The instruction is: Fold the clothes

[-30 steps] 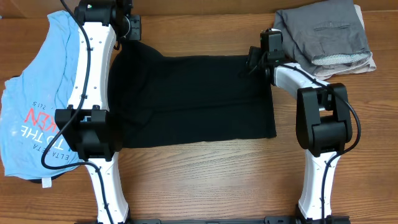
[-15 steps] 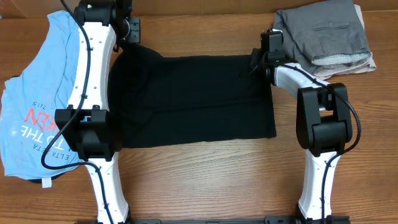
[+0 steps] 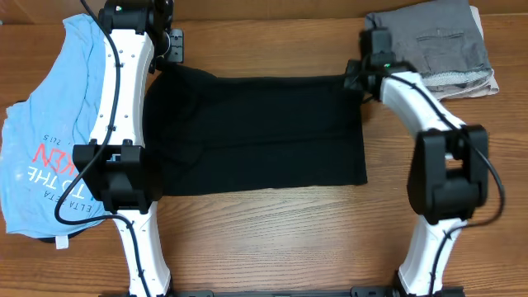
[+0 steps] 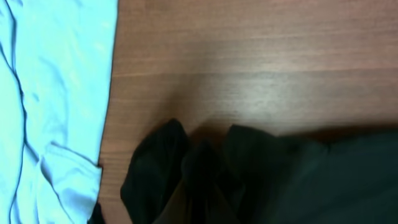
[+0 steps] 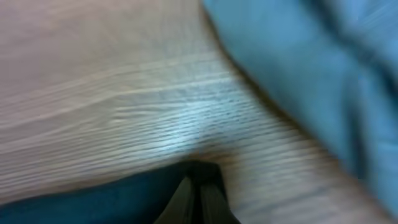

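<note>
The black T-shirt (image 3: pixel 256 132) lies as a flat rectangle across the middle of the table. My left gripper (image 3: pixel 169 51) is at its far left corner, and in the left wrist view that gripper (image 4: pixel 202 183) is shut on bunched black cloth (image 4: pixel 155 177). My right gripper (image 3: pixel 356 78) is at the far right corner. The right wrist view shows it (image 5: pixel 200 190) pinched shut on the tip of the black fabric (image 5: pixel 124 196). The light blue shirt (image 3: pixel 49 124) with red and white lettering lies spread at the left, partly under the left arm.
A stack of folded grey clothes (image 3: pixel 437 45) sits at the far right corner, close behind my right gripper, and shows as blurred grey fabric (image 5: pixel 323 74) in the right wrist view. The light blue shirt's edge (image 4: pixel 50 93) lies just left of my left gripper. Bare wooden table (image 3: pixel 272 239) runs along the front.
My right gripper has closed on the shirt's far right corner and moved slightly right and back, the right arm swinging outward. My left gripper has stayed shut at the far left corner.
</note>
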Robot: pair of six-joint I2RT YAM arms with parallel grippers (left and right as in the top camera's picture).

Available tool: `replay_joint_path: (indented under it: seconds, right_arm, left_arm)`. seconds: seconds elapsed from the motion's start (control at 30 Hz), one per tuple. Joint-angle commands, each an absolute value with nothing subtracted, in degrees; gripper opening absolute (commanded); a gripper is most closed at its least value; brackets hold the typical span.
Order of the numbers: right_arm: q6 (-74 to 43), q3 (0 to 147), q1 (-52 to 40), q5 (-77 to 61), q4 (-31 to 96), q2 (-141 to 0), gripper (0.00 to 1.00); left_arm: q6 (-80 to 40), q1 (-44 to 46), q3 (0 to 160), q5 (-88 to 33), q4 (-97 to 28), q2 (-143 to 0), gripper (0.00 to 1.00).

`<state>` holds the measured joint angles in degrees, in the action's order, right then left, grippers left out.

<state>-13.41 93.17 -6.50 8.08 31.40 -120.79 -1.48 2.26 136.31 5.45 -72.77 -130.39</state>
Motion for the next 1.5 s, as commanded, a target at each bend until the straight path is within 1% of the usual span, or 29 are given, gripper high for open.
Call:
replay_joint_path:
  seconds: [0.0,0.13,0.3,0.5,0.7,1.0,1.17,1.37,1.43,1.47]
  right_arm:
    - [-13.1,95.4,-6.2,6.0,34.9,-114.4,0.04]
    - [-13.1,95.4,-6.2,2.0,41.5,-113.5,0.04]
    - [-13.8,95.4,-5.3,-1.8,54.0,-113.5,0.04]
    - [-13.7,95.4,-2.3,-6.5,60.4,-113.5,0.04]
    - [-11.9,95.2,-0.5,-9.3,61.6,-113.5,0.04]
    - [-11.7,93.4,-0.5,-9.1,64.6,-113.6,0.04]
    - [-11.8,90.6,-0.5,-9.1,66.8,-113.6,0.04]
    - [-11.8,87.4,-0.5,-9.1,67.4,-113.9,0.04]
    - [-11.7,86.2,-0.5,-9.1,67.4,-113.9,0.15]
    - [-11.2,85.7,-0.5,-9.1,67.5,-113.9,0.27]
  left_arm:
    - [-1.7,2.2,136.6,6.4,-74.8,-127.1,0.04]
    - [-1.7,2.2,136.6,6.4,-79.5,-126.5,0.04]
    - [-1.6,2.2,136.6,6.6,-88.2,-126.5,0.04]
    - [-1.9,2.1,136.0,8.1,-96.9,-126.5,0.04]
    - [-4.4,0.2,128.1,10.2,-96.4,-126.7,0.04]
    - [-4.5,-2.9,113.2,10.6,-85.9,-126.7,0.04]
    - [-4.3,-3.0,108.2,11.0,-82.4,-126.7,0.04]
    - [-4.3,-3.0,104.2,11.6,-82.0,-126.7,0.04]
    - [-4.3,-3.0,102.7,12.3,-82.2,-126.7,0.20]
    - [-4.3,-3.0,102.2,12.3,-82.5,-126.7,0.34]
